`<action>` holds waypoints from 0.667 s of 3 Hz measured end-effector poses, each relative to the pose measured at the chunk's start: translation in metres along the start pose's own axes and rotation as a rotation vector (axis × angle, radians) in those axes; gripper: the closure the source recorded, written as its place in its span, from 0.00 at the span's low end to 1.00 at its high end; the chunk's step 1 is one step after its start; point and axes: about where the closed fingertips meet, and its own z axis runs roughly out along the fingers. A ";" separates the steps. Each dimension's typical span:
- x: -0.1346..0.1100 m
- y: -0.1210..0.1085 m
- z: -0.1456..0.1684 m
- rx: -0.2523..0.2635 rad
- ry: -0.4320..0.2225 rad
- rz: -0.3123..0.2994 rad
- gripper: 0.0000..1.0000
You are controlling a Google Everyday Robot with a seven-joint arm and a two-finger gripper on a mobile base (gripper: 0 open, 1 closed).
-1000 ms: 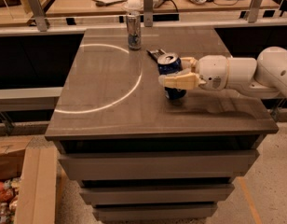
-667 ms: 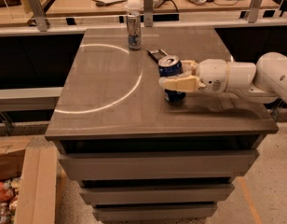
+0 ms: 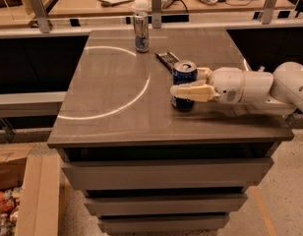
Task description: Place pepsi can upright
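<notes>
pepsi can [image 3: 183,75] upright; pincer [image 3: 185,86] opens around it

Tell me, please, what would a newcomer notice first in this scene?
The white arm reaching in from the right draws the eye, its end effector opening around the upright pepsi can right of centre on the grey table. Next come the tall slim silver can standing near the far edge and the white arc curving across the tabletop.

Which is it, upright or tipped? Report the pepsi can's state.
Upright: pepsi can stands base-down on the table, silver top up, gripper jaws opening around its middle.
</notes>
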 end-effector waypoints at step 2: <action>-0.006 0.000 -0.042 0.050 0.050 -0.035 0.00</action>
